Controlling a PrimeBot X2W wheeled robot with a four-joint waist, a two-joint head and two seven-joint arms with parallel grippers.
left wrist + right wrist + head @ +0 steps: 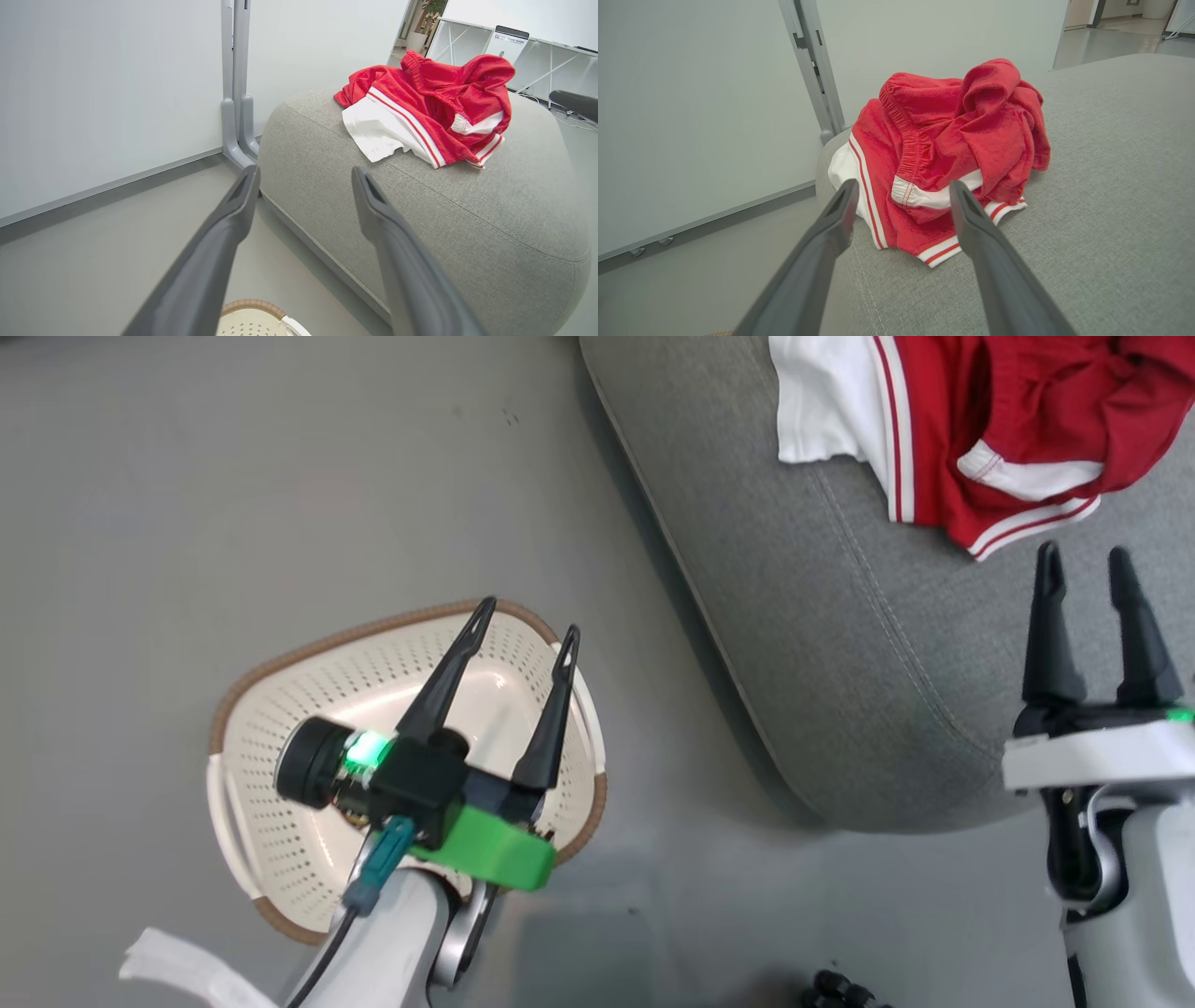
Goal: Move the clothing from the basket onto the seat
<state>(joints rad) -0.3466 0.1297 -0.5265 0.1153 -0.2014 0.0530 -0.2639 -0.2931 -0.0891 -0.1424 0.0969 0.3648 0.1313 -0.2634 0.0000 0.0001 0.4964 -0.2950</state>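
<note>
Smooth grey floor (187, 476) lies under the left arm; the right claw (1083, 553) hangs with its fingers spread and nothing between them, just short of the clothing (1008, 420), which lies crumpled on the seat (840, 709) ahead of its tips; the left claw (527, 616) is equally spread and empty, with the basket (308, 700) directly beneath it; the delivery looks done, so the step in hand is judged to be a clean retreat; that calls for drawing the right claw straight back along its own line, fingers kept apart, so no tip catches the striped hem and drags it towards the rounded edge; the clothing is soft red knit with white panels, thin stripes and a gathered elastic band; the seat is coarse grey weave with a stitched seam; the basket is cream perforated plastic, glossy inside, with a brown woven-look rim.
</note>
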